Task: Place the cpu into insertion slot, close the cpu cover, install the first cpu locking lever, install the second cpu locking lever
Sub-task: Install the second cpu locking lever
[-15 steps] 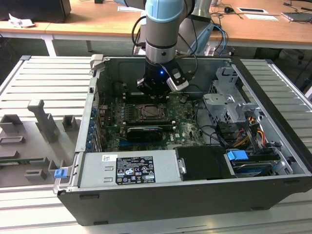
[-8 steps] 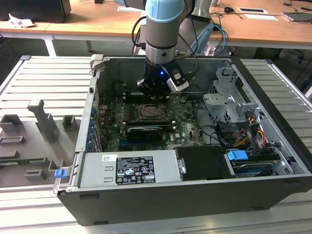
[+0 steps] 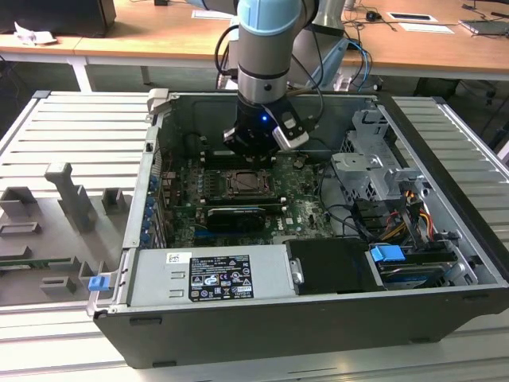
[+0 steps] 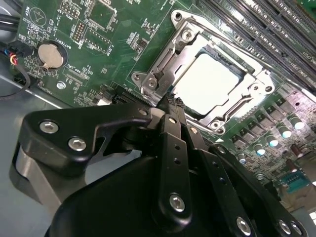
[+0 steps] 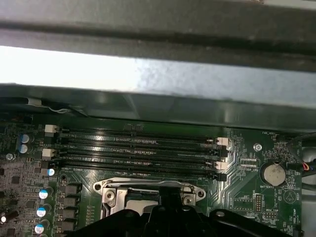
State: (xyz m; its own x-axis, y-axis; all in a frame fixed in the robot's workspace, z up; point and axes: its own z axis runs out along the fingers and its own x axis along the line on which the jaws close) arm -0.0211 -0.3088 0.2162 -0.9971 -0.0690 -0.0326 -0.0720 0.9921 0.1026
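I have the hand [image 4: 170, 101] low inside the open computer case [image 3: 238, 334], its two black fingers [image 4: 174, 148] pressed together to a single tip with nothing between them. In the second wrist view that tip hangs just over the near edge of the insertion slot [image 4: 148, 81], by the corner of the silver frame. The cpu [image 4: 210, 84] lies flat in the slot, its pale top bare and bright. The cpu cover [image 4: 247, 74] frames it as a metal rim around the chip; I cannot tell whether it is fully down. In the exterior view the hand [image 3: 253, 147] sits just beyond the slot [image 3: 242, 185], above the green motherboard [image 3: 298, 199]. Farther on, in the first wrist view, four long black memory slots [image 5: 138, 150] run beside the socket, with a round coin battery [image 5: 273, 174] off to one side and the case's grey wall beyond.
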